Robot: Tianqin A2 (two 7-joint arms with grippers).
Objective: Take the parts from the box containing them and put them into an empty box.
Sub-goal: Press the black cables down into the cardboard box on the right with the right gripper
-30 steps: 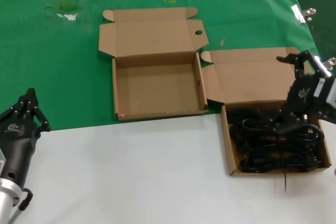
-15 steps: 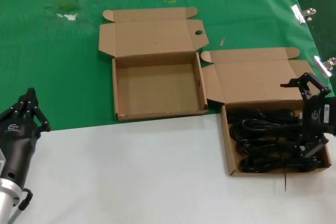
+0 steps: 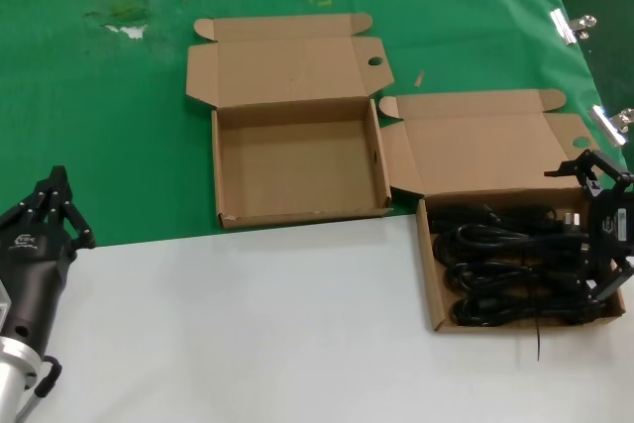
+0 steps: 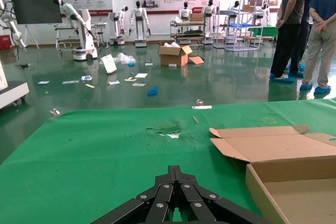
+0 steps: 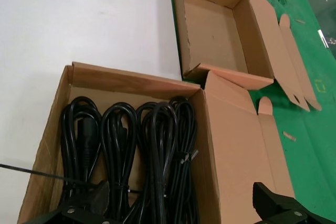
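Two brown cardboard boxes lie open. The right box [image 3: 434, 294] holds several coiled black cables [image 3: 505, 264], also in the right wrist view [image 5: 131, 145]. The empty box [image 3: 297, 160] sits up and to the left on the green cloth, at the upper right in the right wrist view [image 5: 215, 30]. My right gripper [image 3: 602, 235] is open above the right end of the cable box, one fingertip [image 5: 86, 195] over the cables and the other over the lid. My left gripper [image 3: 52, 207] is shut and empty at the lower left, its fingers [image 4: 176, 178] pointing across the green cloth.
A green cloth [image 3: 99, 96] covers the far half of the table, white surface [image 3: 248, 324] the near half. Metal clips [image 3: 570, 25] sit at the cloth's right edge. The empty box's corner shows in the left wrist view [image 4: 294, 177].
My right gripper has moved down and to the right, from over the lid of the cable box to the box's right end. The left arm has not moved.
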